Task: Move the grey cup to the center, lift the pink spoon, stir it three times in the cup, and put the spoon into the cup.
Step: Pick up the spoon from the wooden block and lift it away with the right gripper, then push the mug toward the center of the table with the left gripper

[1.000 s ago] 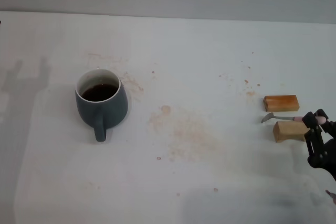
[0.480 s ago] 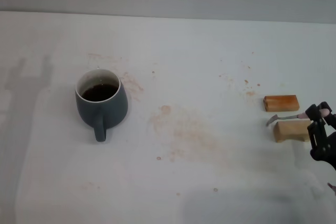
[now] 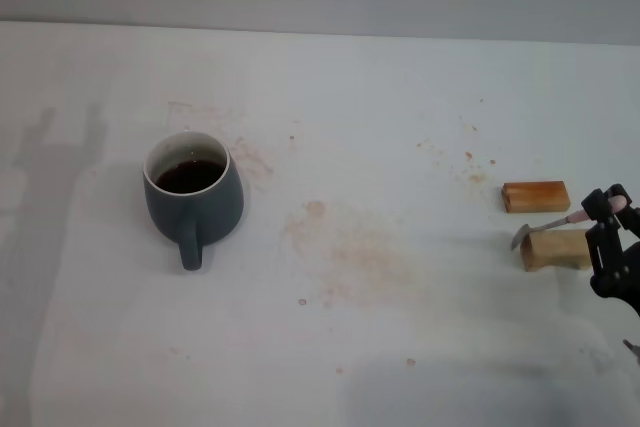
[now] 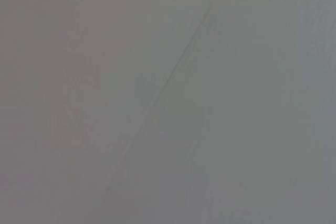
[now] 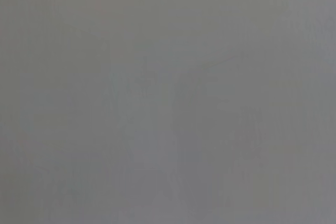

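Note:
The grey cup (image 3: pixel 193 196) stands left of the table's middle in the head view, its handle toward the front and dark liquid inside. At the right edge my right gripper (image 3: pixel 608 209) is shut on the pale handle of the pink spoon (image 3: pixel 545 228). The spoon is lifted and tilted, its metal bowl hanging low at the left end of the nearer of two wooden blocks. My left gripper is out of view; only its shadow falls on the table at the far left. Both wrist views show only plain grey.
Two small wooden blocks lie at the right: one (image 3: pixel 535 196) farther back, one (image 3: pixel 555 249) nearer, just left of the right gripper. Brownish stains (image 3: pixel 345 247) mark the white table (image 3: pixel 400 127) around its middle.
The right gripper has risen a little and shifted right with the spoon, which now tilts more steeply, bowl down. The cup has not moved. The left arm's shadow has drifted slightly.

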Robot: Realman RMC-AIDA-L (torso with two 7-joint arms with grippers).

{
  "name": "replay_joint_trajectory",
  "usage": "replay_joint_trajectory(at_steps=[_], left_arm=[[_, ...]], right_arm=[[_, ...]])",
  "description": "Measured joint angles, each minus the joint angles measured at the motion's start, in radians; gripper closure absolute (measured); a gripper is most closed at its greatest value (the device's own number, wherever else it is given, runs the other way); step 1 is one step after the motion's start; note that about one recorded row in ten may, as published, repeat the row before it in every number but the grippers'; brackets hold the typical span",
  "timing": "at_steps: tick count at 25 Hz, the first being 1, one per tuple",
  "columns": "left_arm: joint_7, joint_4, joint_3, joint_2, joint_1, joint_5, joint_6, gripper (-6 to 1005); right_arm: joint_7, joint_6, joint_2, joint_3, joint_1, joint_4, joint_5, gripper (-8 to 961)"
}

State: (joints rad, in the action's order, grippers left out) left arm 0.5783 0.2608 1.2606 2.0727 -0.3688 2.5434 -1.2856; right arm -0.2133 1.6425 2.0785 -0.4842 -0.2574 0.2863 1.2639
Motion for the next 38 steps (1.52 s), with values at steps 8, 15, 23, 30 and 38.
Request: replay_joint_trajectory(at_steps=[8, 15, 23, 30, 38], left_arm=[[-0.001, 0.0, -0.015, 0.001, 0.002, 0.0, 0.0, 339], [-0.004, 0.0, -0.026, 0.001, 0.002, 0.0, 0.0, 339], [-0.008, 0.0, -0.066, 0.001, 0.004, 0.0, -0.009, 339], [-0.011, -0.008, -0.111, -0.004, 0.004, 0.001, -0.041, 339], [-0.066, -0.018, -0.153, -0.007, 0.004, 0.004, -0.046, 340]], right_arm=[[0.0, -0.004, 0.0, 0.017, -0.013, -0.005, 0.0, 822], [0.0, -0.004, 0.0, 0.029, -0.048, -0.01, 0.0, 837], [-0.115, -0.052, 0.0, 0.041, -0.119, -0.067, 0.001, 842], [-0.272, -0.049, -0.003, 0.024, -0.183, -0.174, 0.01, 842], [-0.564, -0.017, -0.005, -0.086, -0.257, -0.399, 0.023, 843]])
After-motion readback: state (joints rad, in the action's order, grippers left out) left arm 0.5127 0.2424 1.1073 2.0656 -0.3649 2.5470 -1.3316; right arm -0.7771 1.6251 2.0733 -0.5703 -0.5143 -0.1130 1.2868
